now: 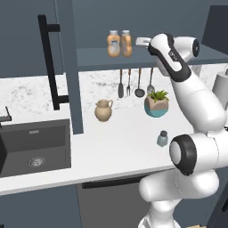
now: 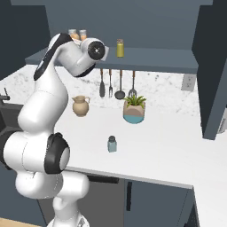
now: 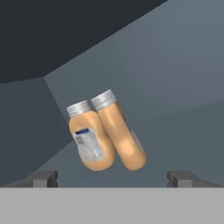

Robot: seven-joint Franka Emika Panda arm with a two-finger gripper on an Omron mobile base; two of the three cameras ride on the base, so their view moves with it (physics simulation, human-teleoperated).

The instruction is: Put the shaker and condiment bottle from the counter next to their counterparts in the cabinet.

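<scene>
Left base view: two small orange bottles with pale caps stand touching on the shelf of the dark slate-blue wall cabinet. The right one, with no label showing, I take for the delivered condiment bottle; the labelled one is its counterpart. The squat blue-grey translucent shaker with a dark cap waits on the white speckled-marble counter, well apart from the tan jug and the potted plant.

Right base view: the small yellow shaker with a dark top stands alone further along the shelf (the blue-grey shaker's place is beside it).

Hand view: the two-finger gripper has its dark tips spread wide, holding nothing, both bottles just beyond them. To do this step well, I would draw straight back before swinging down, so neither tip clips a bottle.
</scene>
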